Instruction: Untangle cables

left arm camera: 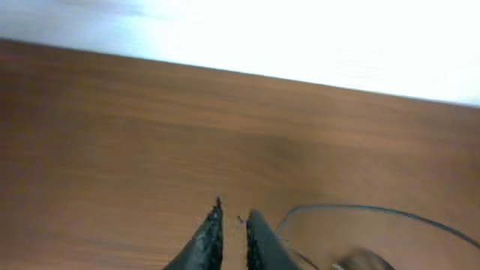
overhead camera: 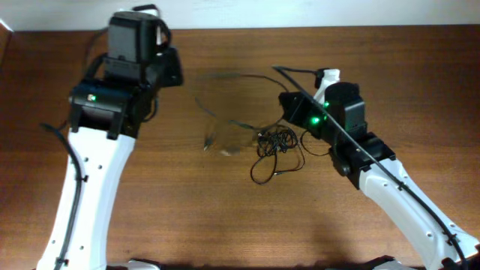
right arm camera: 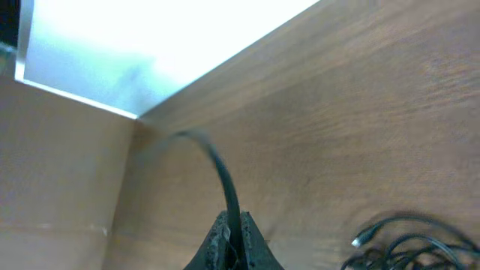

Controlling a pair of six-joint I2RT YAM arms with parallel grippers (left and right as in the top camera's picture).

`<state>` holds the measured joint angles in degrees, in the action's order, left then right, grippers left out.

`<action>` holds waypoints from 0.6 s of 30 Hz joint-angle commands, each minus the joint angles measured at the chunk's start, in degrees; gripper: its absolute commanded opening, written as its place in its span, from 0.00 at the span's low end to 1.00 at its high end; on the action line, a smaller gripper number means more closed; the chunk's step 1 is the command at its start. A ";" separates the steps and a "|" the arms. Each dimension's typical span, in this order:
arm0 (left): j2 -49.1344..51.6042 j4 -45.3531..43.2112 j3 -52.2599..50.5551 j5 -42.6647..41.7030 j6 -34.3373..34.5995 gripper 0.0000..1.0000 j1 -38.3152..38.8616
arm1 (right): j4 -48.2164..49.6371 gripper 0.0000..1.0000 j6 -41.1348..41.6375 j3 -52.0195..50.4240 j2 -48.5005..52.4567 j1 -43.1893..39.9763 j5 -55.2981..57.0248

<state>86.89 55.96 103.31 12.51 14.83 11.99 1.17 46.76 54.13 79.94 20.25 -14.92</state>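
The cables (overhead camera: 276, 142) lie as a small black knot in the middle of the table, with one loop trailing toward the front. A thin cord (overhead camera: 214, 112), blurred, arcs from the knot toward the back left. My right gripper (overhead camera: 285, 101) is just behind the knot. In the right wrist view it (right arm camera: 232, 225) is shut on a black cable (right arm camera: 219, 169) that rises from between the jaws, and the knot (right arm camera: 409, 244) shows at lower right. My left gripper (left arm camera: 234, 221) hovers over bare wood, slightly open with nothing between its fingers; a thin cord (left arm camera: 360, 209) curves to its right.
The left arm (overhead camera: 127, 67) stands at the back left of the wooden table (overhead camera: 187, 202). The right arm (overhead camera: 375, 165) reaches in from the front right, with its own thick black lead (overhead camera: 352, 142) across it. Small plug ends (overhead camera: 208, 142) lie left of the knot.
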 commanded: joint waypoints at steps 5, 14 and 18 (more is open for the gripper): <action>-0.72 -0.44 0.79 -13.09 -2.82 0.42 -0.04 | 4.48 0.04 -0.04 -0.33 -0.07 -0.02 -7.65; 6.23 -1.46 0.79 -36.79 14.95 0.56 0.00 | 11.34 0.04 -0.07 -0.33 -0.07 1.36 -17.44; 6.97 -1.16 0.79 -37.27 30.36 0.57 0.00 | 11.39 0.04 -1.81 -0.33 -0.07 3.78 -15.50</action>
<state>93.49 54.76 103.39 -22.09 31.46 11.88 12.10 46.30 54.08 79.94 22.52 -31.03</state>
